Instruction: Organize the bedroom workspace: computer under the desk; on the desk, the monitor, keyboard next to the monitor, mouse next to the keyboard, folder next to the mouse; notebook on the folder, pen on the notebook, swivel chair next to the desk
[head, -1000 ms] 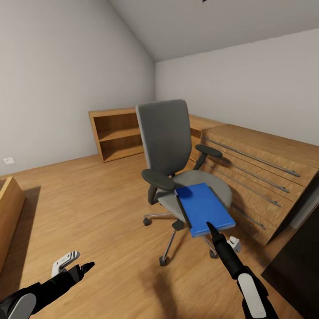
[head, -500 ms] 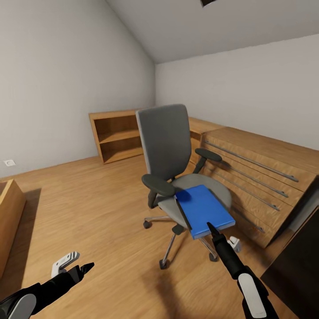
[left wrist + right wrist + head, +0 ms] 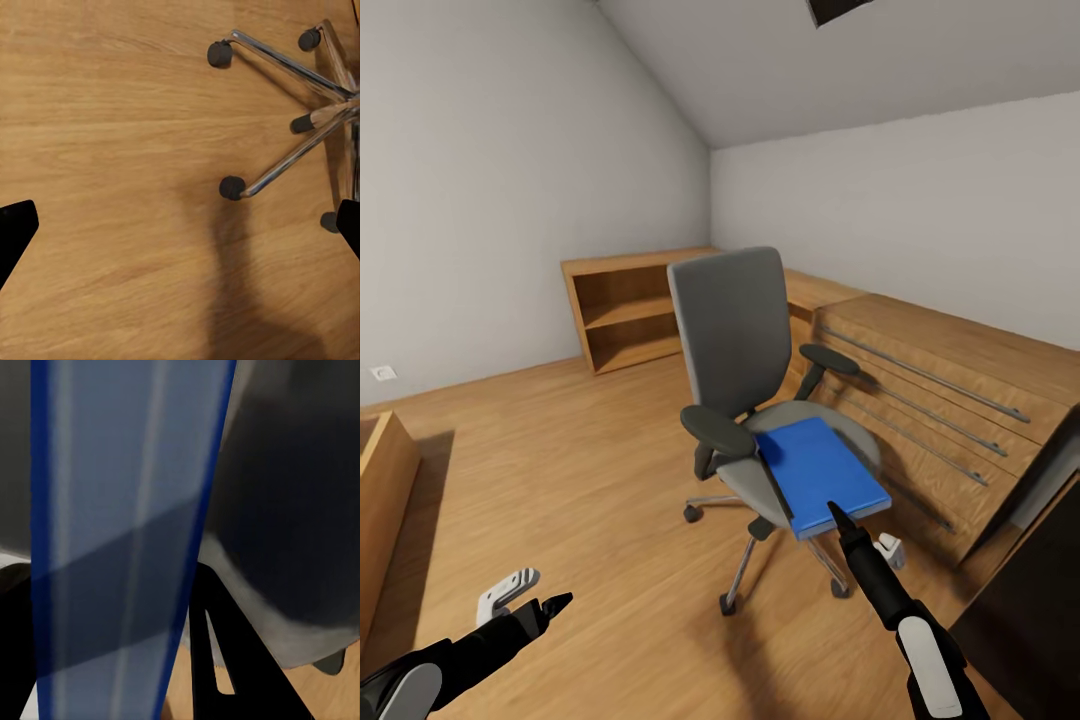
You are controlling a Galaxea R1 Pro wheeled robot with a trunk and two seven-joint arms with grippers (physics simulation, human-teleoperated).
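Note:
The swivel chair [image 3: 730, 320], grey with black armrests, stands mid-room on the wood floor. The bright blue folder [image 3: 820, 475] lies across its seat, near end jutting past the front. My right gripper [image 3: 860, 530] is shut on that near edge. In the right wrist view the folder's pale edge [image 3: 127, 510] runs between the two black fingers [image 3: 225, 660], with the grey seat [image 3: 292, 510] behind. My left gripper [image 3: 532, 593] hangs open and low over the floor, left of the chair. Its wrist view shows the chair's chrome base [image 3: 300, 150] and castors.
A wooden dresser [image 3: 950, 390] with long bar handles stands right behind the chair. A black desk corner [image 3: 1040, 600] sits at the lower right. An open wooden shelf [image 3: 625, 310] is against the far wall, and a wooden box edge [image 3: 380, 480] is at the left.
The view has tilted up, so the room and chair sit lower in the picture. The folder has stayed with my right gripper and risen slightly against the armrest and seat. The left arm is unchanged.

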